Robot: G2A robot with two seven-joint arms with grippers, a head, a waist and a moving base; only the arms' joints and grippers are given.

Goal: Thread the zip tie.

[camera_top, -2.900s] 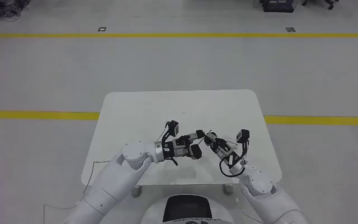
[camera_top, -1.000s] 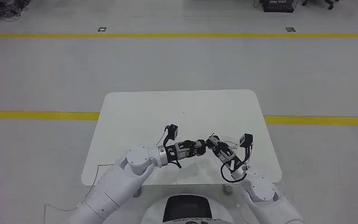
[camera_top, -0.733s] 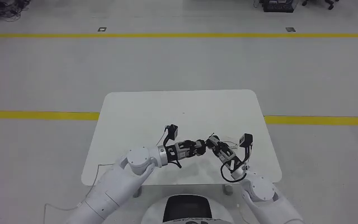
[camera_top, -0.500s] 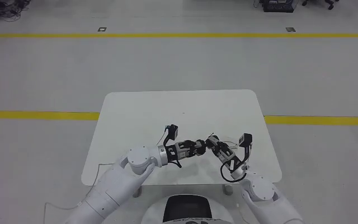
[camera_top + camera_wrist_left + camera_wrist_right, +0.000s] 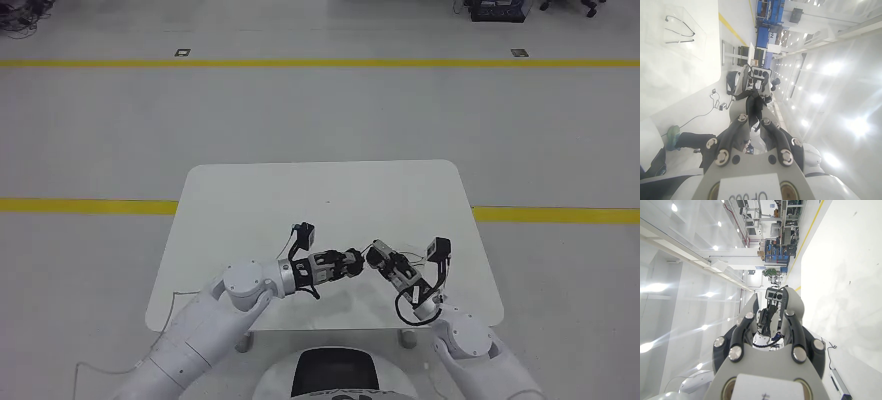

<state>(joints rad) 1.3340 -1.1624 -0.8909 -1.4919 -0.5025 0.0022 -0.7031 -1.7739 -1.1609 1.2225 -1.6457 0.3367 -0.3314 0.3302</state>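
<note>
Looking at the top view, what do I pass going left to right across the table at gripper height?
table edge → left wrist camera → left gripper → right gripper → right wrist camera

Above the near half of the bench (image 5: 250,190) the left arm's jaws face the right arm's jaws, with a small gap between them. Well apart from them a tray (image 5: 696,49) lies on the bench, with zip ties (image 5: 680,28) in it.

Bright, even overhead light — ceiling lamps (image 5: 831,67) flare in streaks — faint shadows.
</note>
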